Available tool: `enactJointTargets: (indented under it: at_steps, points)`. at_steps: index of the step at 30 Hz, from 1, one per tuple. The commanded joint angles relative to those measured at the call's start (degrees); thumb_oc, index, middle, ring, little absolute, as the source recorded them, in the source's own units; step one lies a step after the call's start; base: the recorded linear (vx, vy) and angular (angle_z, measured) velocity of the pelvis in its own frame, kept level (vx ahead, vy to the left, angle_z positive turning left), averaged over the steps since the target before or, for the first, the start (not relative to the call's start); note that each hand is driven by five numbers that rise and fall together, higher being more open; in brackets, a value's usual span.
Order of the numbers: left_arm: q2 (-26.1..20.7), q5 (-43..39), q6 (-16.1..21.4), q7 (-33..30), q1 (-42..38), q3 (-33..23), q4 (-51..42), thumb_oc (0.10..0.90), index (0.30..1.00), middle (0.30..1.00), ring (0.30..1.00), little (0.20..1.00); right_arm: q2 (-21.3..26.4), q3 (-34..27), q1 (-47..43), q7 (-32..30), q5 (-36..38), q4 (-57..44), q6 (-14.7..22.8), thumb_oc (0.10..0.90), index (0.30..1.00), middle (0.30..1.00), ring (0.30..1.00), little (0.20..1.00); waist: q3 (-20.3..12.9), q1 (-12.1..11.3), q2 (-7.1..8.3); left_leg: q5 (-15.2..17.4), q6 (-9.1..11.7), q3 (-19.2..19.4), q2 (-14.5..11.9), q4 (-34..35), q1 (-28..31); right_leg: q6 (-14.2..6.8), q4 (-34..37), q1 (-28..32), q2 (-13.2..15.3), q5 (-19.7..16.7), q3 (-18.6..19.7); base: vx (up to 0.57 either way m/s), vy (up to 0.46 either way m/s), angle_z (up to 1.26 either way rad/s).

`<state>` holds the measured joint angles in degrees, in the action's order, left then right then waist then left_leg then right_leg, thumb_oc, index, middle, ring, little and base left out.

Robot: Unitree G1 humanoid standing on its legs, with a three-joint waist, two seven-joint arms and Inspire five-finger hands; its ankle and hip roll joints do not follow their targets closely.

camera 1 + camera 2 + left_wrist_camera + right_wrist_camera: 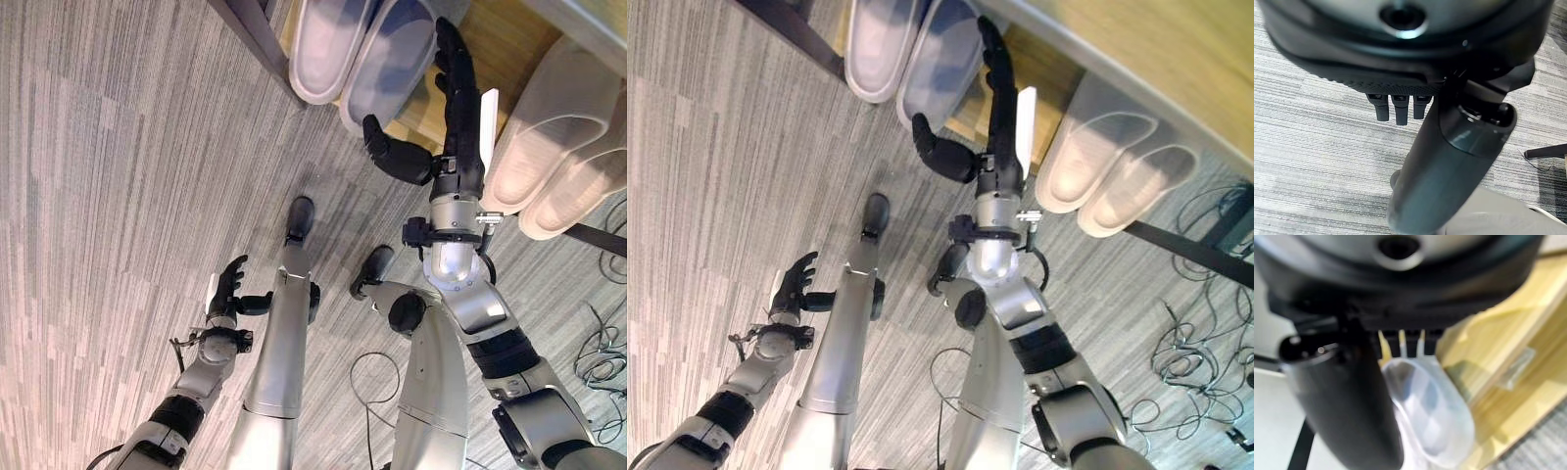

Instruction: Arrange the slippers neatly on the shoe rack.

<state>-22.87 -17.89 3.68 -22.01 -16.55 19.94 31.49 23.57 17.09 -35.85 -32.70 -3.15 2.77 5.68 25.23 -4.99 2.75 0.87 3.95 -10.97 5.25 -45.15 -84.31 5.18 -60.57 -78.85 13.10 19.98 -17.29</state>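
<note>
Wooden shoe rack (1508, 347) fills right wrist view behind blue slipper (1432, 413).

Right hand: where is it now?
In the left eye view the right hand reaches up to the shoe rack, open, fingers beside the pale blue slippers.

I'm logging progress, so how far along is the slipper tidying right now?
Nearly finished, it seems. A blue-grey pair and a beige pair already sit side by side on the wooden shoe rack. The right hand reaches, fingers straight, beside the blue-grey pair, perhaps nudging it. The left hand hangs open over the carpet. I see no other slippers.
</note>
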Motion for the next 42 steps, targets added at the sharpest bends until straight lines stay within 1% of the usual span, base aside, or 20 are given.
enactJointTargets:
  at_steps: [1,5,9,10,13,14,22,23,24,25,26,28,29,30,31,33,36,37,38,42]
  points:
    - [3.0,0.7,6.3,0.4,1.5,0.6,-2.8,0.800,0.900,0.900,0.900,0.900,-2.4,0.6,3.5,-1.6,-5.2,-8.0,3.9,0.800,0.900,0.900,0.900,0.900,-9.6,1.0,1.34,2.8,-2.0,2.6,0.7,1.1,-1.8,-6.1,6.7,-1.4,-3.6,-5.4,5.9,0.00,0.000,0.00]
    - [3.5,1.1,6.5,0.9,2.3,0.2,-2.4,0.800,0.900,0.900,0.900,0.900,-1.6,-0.4,5.9,-1.7,-7.0,-9.4,4.5,0.800,0.900,0.900,0.900,0.900,-10.2,1.5,1.52,1.8,-1.8,2.5,0.2,3.3,-0.2,-6.4,8.3,-0.2,-4.0,-6.0,5.6,0.00,0.000,0.00]
    - [3.6,1.3,6.7,1.7,3.5,0.4,-1.7,0.800,0.900,0.900,0.900,0.900,-0.1,-0.5,10.1,-0.2,-8.3,-10.5,4.6,0.800,0.900,0.900,0.900,0.900,-11.4,1.9,1.54,0.5,-1.6,2.6,-0.8,8.7,4.6,-7.1,12.3,3.6,-4.6,-7.3,5.1,-0.05,0.007,0.00]
    - [3.6,1.7,6.9,3.0,4.8,0.4,-1.3,0.800,0.900,0.900,0.900,0.900,1.4,0.0,13.4,2.1,-8.8,-10.0,5.1,0.800,0.900,0.900,0.900,0.900,-11.9,2.1,1.68,-0.6,-1.3,2.8,-1.8,13.3,9.5,-7.7,16.7,8.0,-5.1,-8.6,4.8,-0.09,0.013,-0.01]
    - [3.3,2.2,7.2,4.4,6.4,0.7,-1.4,0.800,0.900,0.900,0.900,0.900,2.6,0.3,16.6,4.4,-8.8,-9.0,5.3,0.800,0.900,0.900,0.900,0.900,-12.1,2.1,1.63,-1.6,-1.0,3.0,-2.3,17.0,14.1,-7.9,20.6,12.2,-5.3,-9.8,4.8,-0.07,-0.013,-0.12]
    - [2.9,2.6,7.2,6.1,8.2,0.9,-1.3,0.800,0.900,0.900,0.900,0.900,4.1,0.6,19.9,6.8,-8.9,-6.9,5.4,0.800,0.900,0.900,0.900,0.900,-12.4,2.0,1.81,-2.5,-0.6,3.2,-3.0,21.2,19.6,-8.2,25.4,17.1,-5.4,-11.2,4.8,-0.06,-0.029,-0.12]
    - [0.9,5.7,6.9,11.7,13.2,1.2,1.6,0.800,0.900,0.900,0.900,0.900,8.8,2.5,30.5,14.4,-12.4,6.3,4.0,0.800,0.900,0.900,0.900,0.900,-13.2,1.5,2.25,-4.6,0.6,3.8,-3.9,33.0,41.1,-8.7,39.5,37.7,-6.6,-13.5,3.3,0.01,-0.045,-0.04]
    - [0.9,5.8,6.9,11.7,13.2,1.2,1.6,0.800,0.900,0.900,0.900,0.900,8.8,2.5,30.5,14.3,-12.5,6.4,4.1,0.800,0.900,0.900,0.900,0.900,-13.0,1.4,2.21,-4.6,0.6,3.8,-3.9,33.2,41.5,-8.7,39.8,38.1,-6.7,-13.6,3.3,0.00,-0.013,0.03]
    - [0.6,7.0,6.8,12.5,13.8,1.4,2.6,0.800,0.900,0.900,0.900,0.900,8.5,3.0,32.3,15.6,-13.3,10.8,3.7,0.800,0.900,0.900,0.900,0.900,-13.2,1.3,2.01,-6.8,0.5,4.1,-3.9,35.4,45.6,-8.4,42.9,42.6,-7.0,-15.7,2.4,-0.03,-0.003,0.06]
    - [0.6,7.0,6.8,12.5,13.8,1.4,2.6,0.800,0.900,0.900,0.900,0.900,8.5,3.0,32.3,15.6,-13.3,10.8,3.7,0.800,0.900,0.900,0.900,0.900,-12.8,1.3,1.96,-6.8,0.6,4.1,-3.9,35.6,46.1,-8.4,43.1,43.1,-7.1,-15.8,2.4,0.06,-0.053,0.07]
    - [0.6,8.4,6.6,13.6,14.1,1.6,3.3,0.800,0.900,0.900,0.900,0.900,7.7,3.5,33.6,16.5,-14.7,15.7,3.3,0.800,0.900,0.900,0.900,0.900,-13.4,1.4,1.92,-7.1,0.8,4.3,-4.1,37.8,50.7,-8.7,45.5,48.1,-7.6,-16.0,2.3,0.12,-0.072,0.07]
    - [0.6,9.4,6.7,14.3,14.1,1.8,3.9,0.800,0.900,0.900,0.900,0.900,6.4,3.9,34.2,16.8,-15.4,21.7,3.0,0.800,0.900,0.900,0.900,0.900,-14.0,1.5,1.56,-7.2,0.9,4.5,-4.2,40.2,55.7,-9.1,48.1,53.2,-8.0,-16.3,2.3,0.14,-0.070,0.07]
    - [0.6,9.4,6.7,14.3,14.1,1.8,3.8,0.800,0.900,0.900,0.900,0.900,6.4,3.9,34.2,16.8,-15.4,21.8,3.0,0.800,0.900,0.900,0.900,0.900,-13.7,1.5,1.55,-7.3,0.9,4.5,-4.2,40.3,56.0,-9.1,48.2,53.5,-8.1,-16.4,2.3,0.15,-0.073,0.07]
    - [0.4,10.6,6.7,15.1,14.1,2.6,3.9,0.800,0.900,0.900,0.900,0.900,5.9,3.6,35.1,17.3,-16.1,25.3,2.5,0.800,0.900,0.900,0.900,0.900,-14.8,1.7,1.13,-7.5,1.1,4.9,-4.4,42.8,60.2,-9.4,50.4,57.6,-8.5,-16.8,2.3,0.09,-0.045,0.06]
    - [0.4,10.6,6.7,15.1,14.0,2.6,3.9,0.800,0.900,0.900,0.900,0.900,5.9,3.6,35.1,17.3,-16.1,25.4,2.6,0.800,0.900,0.900,0.900,0.900,-14.7,1.7,1.05,-7.9,1.0,4.8,-4.4,43.0,60.2,-9.4,50.7,57.7,-8.6,-17.1,2.3,0.20,-0.084,0.02]
    - [-0.1,11.9,7.1,16.1,14.6,3.5,2.4,0.800,0.900,0.900,0.900,0.900,5.0,4.0,35.7,17.7,-17.3,31.0,2.0,0.800,0.900,0.900,0.900,0.900,-16.2,1.9,0.33,-7.9,1.1,5.3,-4.9,46.4,65.9,-10.0,54.0,63.1,-9.3,-17.6,3.2,0.14,-0.050,-0.08]
    - [-0.1,12.9,7.1,16.6,14.3,4.2,2.2,0.800,0.900,0.900,0.900,0.900,3.7,4.5,35.2,17.8,-17.5,36.5,1.5,0.800,0.900,0.900,0.900,0.900,-17.3,2.2,-0.05,-8.0,0.9,6.2,-5.1,48.5,69.3,-10.6,57.0,66.3,-9.8,-18.7,4.2,0.14,-0.053,-0.12]
    - [-0.2,13.0,7.3,17.6,14.1,5.0,1.1,0.800,0.900,0.900,0.900,0.900,2.2,4.4,35.1,18.1,-17.1,42.3,0.4,0.800,0.900,0.900,0.900,0.900,-19.4,2.6,-0.54,-7.4,0.7,6.9,-5.0,49.8,72.9,-11.1,59.7,69.8,-10.0,-19.5,5.5,0.17,-0.076,-0.22]
    - [-0.1,12.6,7.4,18.0,14.4,5.1,0.5,0.800,0.900,0.900,0.900,0.900,1.6,4.1,35.3,18.2,-16.8,43.7,0.2,0.800,0.900,0.900,0.900,0.900,-19.8,2.6,-0.73,-7.1,0.7,7.2,-5.0,50.1,74.2,-11.1,60.7,71.0,-10.1,-19.8,5.9,0.17,-0.076,-0.32]
    - [-0.8,11.3,7.6,19.0,15.2,4.8,-3.0,0.800,0.900,0.900,0.900,0.900,0.2,3.4,35.9,18.2,-16.3,47.9,-0.4,0.800,0.900,0.900,0.900,0.900,-21.0,2.9,-1.14,-6.1,0.6,7.8,-4.7,50.2,76.7,-11.4,63.6,74.4,-10.5,-20.7,7.0,0.09,-0.048,-0.12]
